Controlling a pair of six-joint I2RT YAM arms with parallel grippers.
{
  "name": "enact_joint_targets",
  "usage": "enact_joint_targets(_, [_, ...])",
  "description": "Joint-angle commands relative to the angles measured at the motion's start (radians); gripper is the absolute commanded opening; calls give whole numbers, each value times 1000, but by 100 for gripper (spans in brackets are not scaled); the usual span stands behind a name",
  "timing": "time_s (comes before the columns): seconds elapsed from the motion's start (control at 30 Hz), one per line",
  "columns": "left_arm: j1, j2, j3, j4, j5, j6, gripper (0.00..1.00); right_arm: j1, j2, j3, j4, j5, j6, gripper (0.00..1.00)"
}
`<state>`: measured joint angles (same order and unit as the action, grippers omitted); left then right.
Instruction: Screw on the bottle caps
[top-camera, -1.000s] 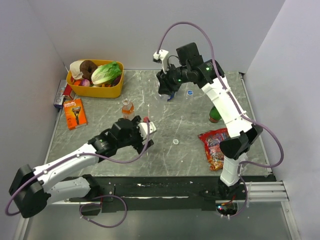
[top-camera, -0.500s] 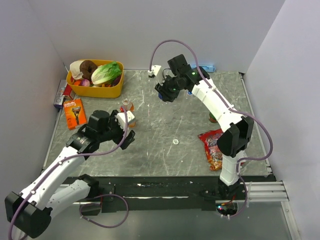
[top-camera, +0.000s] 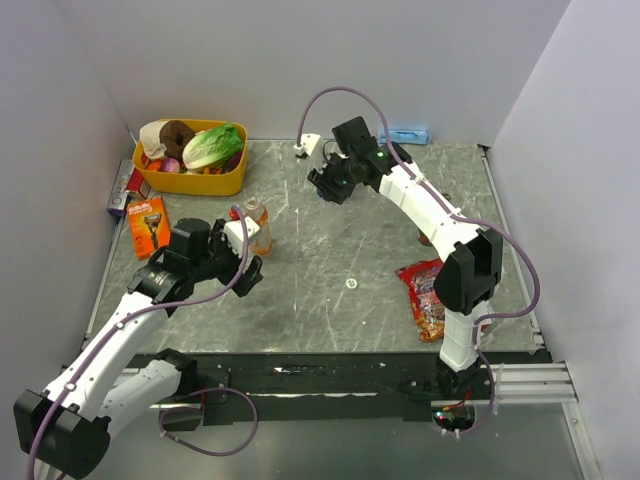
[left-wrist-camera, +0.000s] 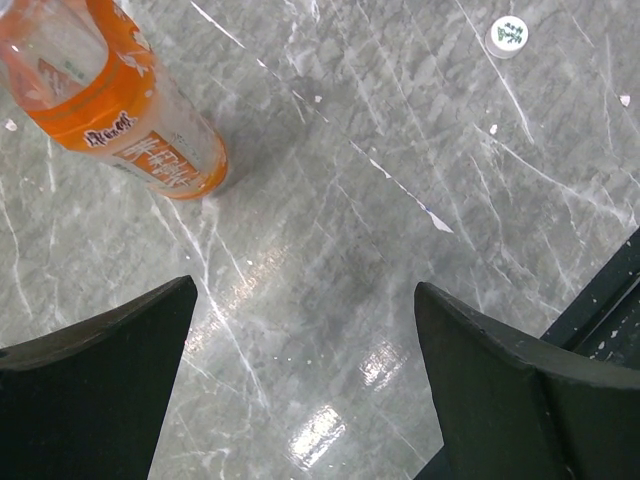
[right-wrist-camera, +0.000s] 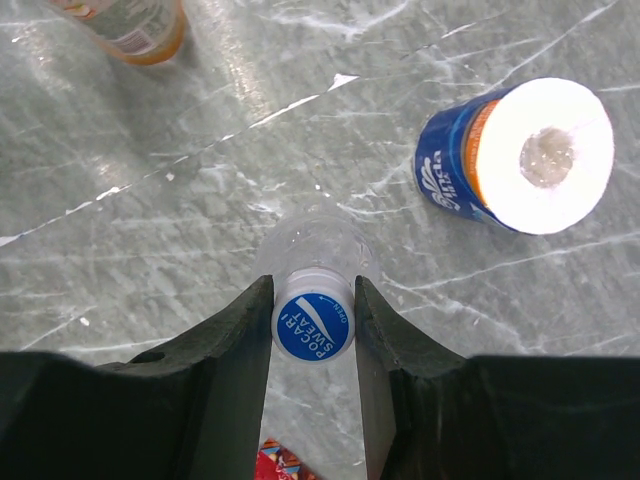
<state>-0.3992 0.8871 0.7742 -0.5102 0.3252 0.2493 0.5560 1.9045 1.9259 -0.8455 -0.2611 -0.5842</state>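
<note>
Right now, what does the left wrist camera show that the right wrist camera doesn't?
Only the left wrist: the open left end effector and a small white disc. Only the right wrist: the right end effector shut on a blue cap atop a clear bottle, plus a blue tub with a white top. Both: the orange drink bottle and grey table.

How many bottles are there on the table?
2. The orange drink bottle stands near the left gripper; a clear bottle stands under the right gripper, whose jaws pinch its blue cap. More may hide behind the arms.
</note>
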Motion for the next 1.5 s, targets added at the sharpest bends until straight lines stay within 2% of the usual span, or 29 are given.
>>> enact_joint_targets(0.0, [8, -14, -4, -8, 41, 7, 96, -1, -2, 16, 65, 37, 35, 36])
enact_joint_targets(0.17, [11, -7, -7, -4, 43, 5, 96, -4, 16, 16, 53, 54, 50, 50])
enact_joint_targets(0.37, [29, -7, -9, 4, 38, -10, 96, -48, 56, 76, 26, -10, 155, 58])
enact_joint_targets(0.63, [46, 0, -7, 2, 51, -7, 96, -54, 57, 71, 29, -23, 153, 61])
enact_joint_targets(0.83, [57, -4, -6, -8, 48, -2, 96, -56, 42, 123, 40, -20, 153, 69])
enact_joint_targets(0.87, [60, -5, -4, -14, 48, -2, 96, -53, 36, 146, 43, -26, 153, 78])
enact_joint_targets(0.93, [68, -16, -3, -36, 46, 5, 96, -47, 18, 172, 49, -50, 146, 84])
enact_joint_targets(1.03, [83, -40, 5, -80, 25, 11, 96, -21, -11, 190, 69, -124, 144, 88])
enact_joint_targets(1.23, [147, -102, 2, -77, -28, 12, 96, 82, 4, 140, 197, -262, 234, 90])
enact_joint_targets(1.47, [206, -152, -19, -131, -86, 70, 96, 171, 131, 237, 275, -331, 271, 91])
